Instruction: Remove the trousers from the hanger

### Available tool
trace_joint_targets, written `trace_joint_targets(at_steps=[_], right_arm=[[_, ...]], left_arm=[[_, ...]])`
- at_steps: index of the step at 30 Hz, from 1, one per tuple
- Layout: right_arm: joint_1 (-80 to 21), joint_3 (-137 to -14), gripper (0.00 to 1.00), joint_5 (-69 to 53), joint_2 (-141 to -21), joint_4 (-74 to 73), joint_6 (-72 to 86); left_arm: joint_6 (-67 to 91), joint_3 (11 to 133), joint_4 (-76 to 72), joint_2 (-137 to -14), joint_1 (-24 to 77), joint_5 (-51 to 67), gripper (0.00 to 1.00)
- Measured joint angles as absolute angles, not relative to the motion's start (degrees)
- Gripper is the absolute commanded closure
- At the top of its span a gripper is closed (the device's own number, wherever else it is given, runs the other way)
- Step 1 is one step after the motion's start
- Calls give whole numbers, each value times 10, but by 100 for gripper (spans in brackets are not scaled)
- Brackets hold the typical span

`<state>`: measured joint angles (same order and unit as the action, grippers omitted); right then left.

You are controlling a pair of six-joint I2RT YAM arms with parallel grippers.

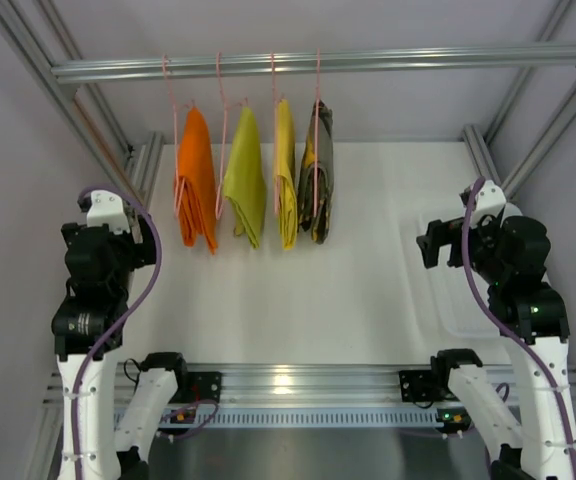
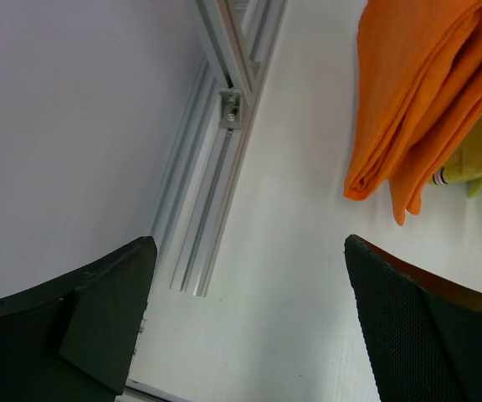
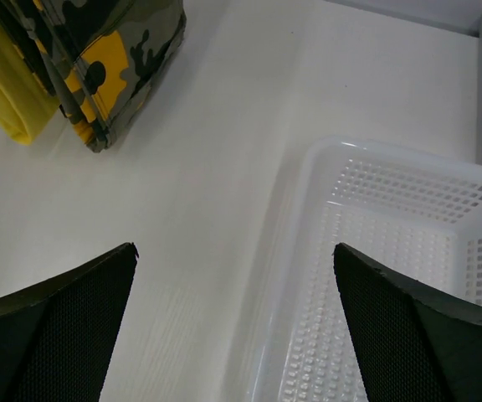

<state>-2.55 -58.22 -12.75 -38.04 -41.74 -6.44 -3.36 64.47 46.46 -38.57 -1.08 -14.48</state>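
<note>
— Which step is in hand?
— None begun, in my judgement. The trousers (image 1: 317, 175) hang folded over the hanger (image 1: 317, 85), rightmost of four garments on the rail (image 1: 388, 60), at twelve o'clock over the surface (image 1: 358, 290).
— The tools?
— The left tool (image 2: 248, 243) and the right tool (image 3: 234, 248) both gape wide and hold nothing. The trousers sit at eleven o'clock of the right tool, well apart.
— Next move?
— Likely the right tool reaches in, pinches the lower fold and draws it off the hanger. The left tool may have to steady the hanger.

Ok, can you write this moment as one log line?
step: not started | trousers: hanging on hanger | left gripper: open, empty | right gripper: open, empty
</note>
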Motion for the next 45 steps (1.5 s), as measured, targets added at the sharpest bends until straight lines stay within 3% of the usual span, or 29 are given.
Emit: trace_joint_targets(at_steps=[7,14,20,25,31,45], right_arm=[[-25,-610,1,-173,-410,-418,3],[-23,-676,2,-316,-491,-342,183],[-26,-676,16,-408,-589,-152,424],[-78,-677,30,-405,-669,-25,574],[-167,-726,42,-402,-740,67,648],[-214,-802,46,-375,-891,183,702]], left_arm=[[-58,645,454,-356,-11,-235,1],[-52,685,474,-364,-11,-237,1],[-25,750,492,-393,-11,-165,1],[1,773,516,-416,-11,-93,1],[23,817,522,-464,-11,-33,1],[31,836,522,-512,-11,-9,1]])
